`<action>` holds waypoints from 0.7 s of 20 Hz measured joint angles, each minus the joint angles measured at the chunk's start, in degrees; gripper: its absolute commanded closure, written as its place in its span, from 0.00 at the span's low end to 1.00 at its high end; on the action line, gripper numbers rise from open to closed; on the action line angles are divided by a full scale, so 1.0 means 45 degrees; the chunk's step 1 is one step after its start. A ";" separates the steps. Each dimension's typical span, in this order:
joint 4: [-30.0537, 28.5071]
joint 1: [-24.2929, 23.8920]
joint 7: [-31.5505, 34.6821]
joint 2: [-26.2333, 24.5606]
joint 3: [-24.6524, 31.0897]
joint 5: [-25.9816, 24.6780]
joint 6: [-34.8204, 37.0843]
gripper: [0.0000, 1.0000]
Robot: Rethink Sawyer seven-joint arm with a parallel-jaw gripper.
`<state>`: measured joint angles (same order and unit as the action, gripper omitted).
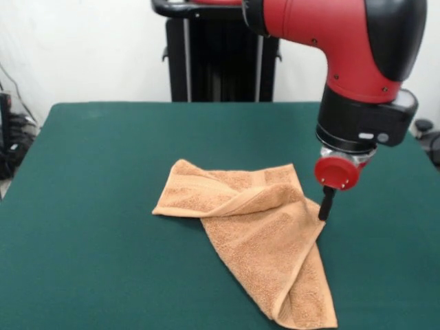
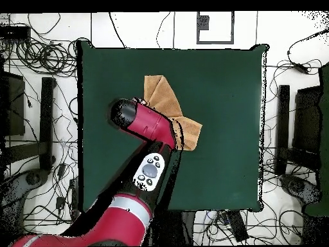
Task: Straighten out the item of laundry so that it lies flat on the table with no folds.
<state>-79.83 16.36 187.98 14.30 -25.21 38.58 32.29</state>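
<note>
No readable writing or tag showing anywhere. Towel (image 1: 256,227) folded over itself near the middle of the table (image 1: 89,227) — one long flap running toward the near edge, tip cut off there. From overhead, partly hidden under the arm (image 2: 144,125). Claw (image 1: 324,205) down at the towel's edge — opening and grip impossible to tell.
</note>
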 measured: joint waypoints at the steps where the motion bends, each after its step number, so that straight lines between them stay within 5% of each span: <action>1: 0.0000 0.0060 0.0000 -0.0010 -0.0057 0.0016 -0.0044 0.00; 14: -0.0175 0.0085 -0.0016 0.0227 -0.0087 -0.0291 -0.1105 0.00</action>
<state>-80.62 16.74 187.91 15.32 -25.59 37.27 27.32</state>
